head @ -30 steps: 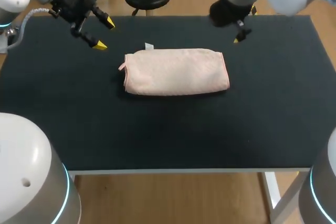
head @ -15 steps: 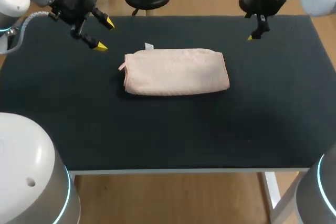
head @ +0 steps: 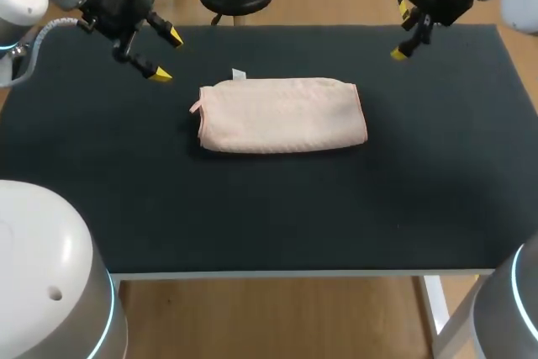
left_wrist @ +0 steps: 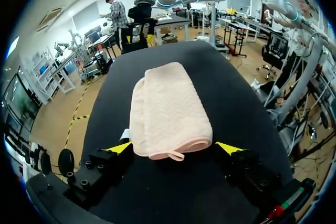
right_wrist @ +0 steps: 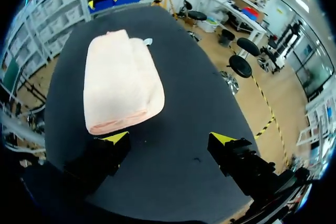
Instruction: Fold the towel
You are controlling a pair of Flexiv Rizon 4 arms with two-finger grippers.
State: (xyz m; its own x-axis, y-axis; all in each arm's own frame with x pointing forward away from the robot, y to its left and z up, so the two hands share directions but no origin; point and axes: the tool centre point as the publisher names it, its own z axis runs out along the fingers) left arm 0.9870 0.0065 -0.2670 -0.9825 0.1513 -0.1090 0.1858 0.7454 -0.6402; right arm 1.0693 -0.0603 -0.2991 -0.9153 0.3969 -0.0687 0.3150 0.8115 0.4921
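Swung the right claw (right_wrist: 168,138) out toward one o'clock, away from the towel (head: 282,115), fingers spread, nothing held. Kept the left claw (head: 166,56) parked at ten o'clock, spread as well. Left the towel folded flat mid-worktop (head: 269,208), touching neither. Looks like release done, fold likely finished.

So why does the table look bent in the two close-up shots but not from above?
Left wrist view: the fisheye lens bows the table and stretches the towel. Right wrist view: same bulge. Head view: the table's edges run straight; the towel's shadow barely shows on the dark top.
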